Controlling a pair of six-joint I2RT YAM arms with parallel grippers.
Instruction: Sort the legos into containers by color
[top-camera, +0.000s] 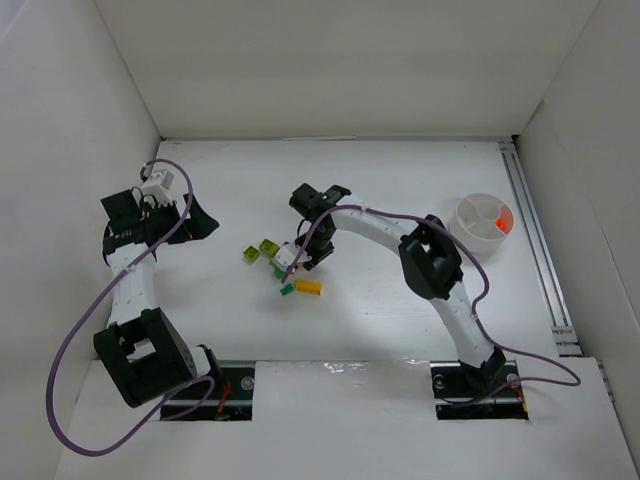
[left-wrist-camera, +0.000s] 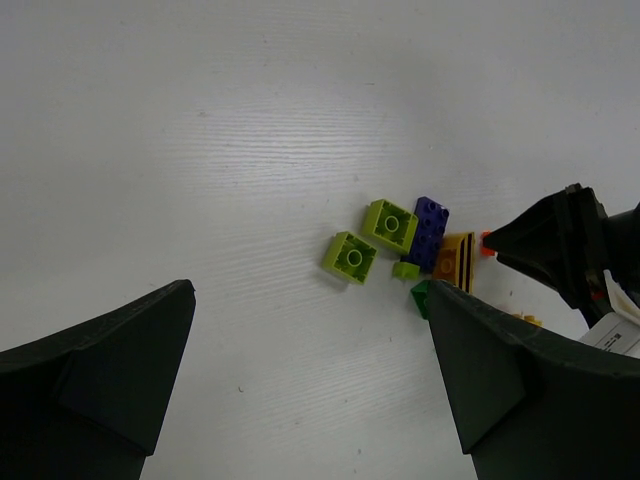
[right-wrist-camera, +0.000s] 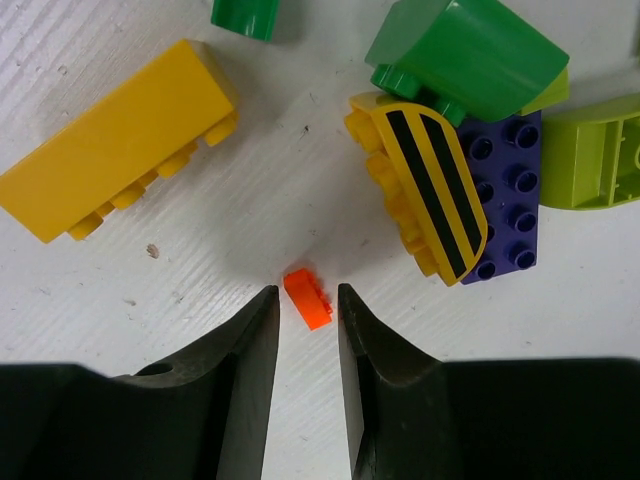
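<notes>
The orange brick (right-wrist-camera: 307, 300), judged light, stiff and slick, was bracketed across its flat sides by the narrowly parted right gripper (right-wrist-camera: 306, 292).

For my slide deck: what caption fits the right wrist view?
Right gripper flanking a tiny orange brick, larger yellow, purple and green legos scattered beyond it.

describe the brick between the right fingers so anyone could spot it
On the table, find the brick pile under the right arm. Between the right fingers lies the orange brick, just clear of the striped yellow brick. It is the smallest piece there and the only orange one.
</notes>
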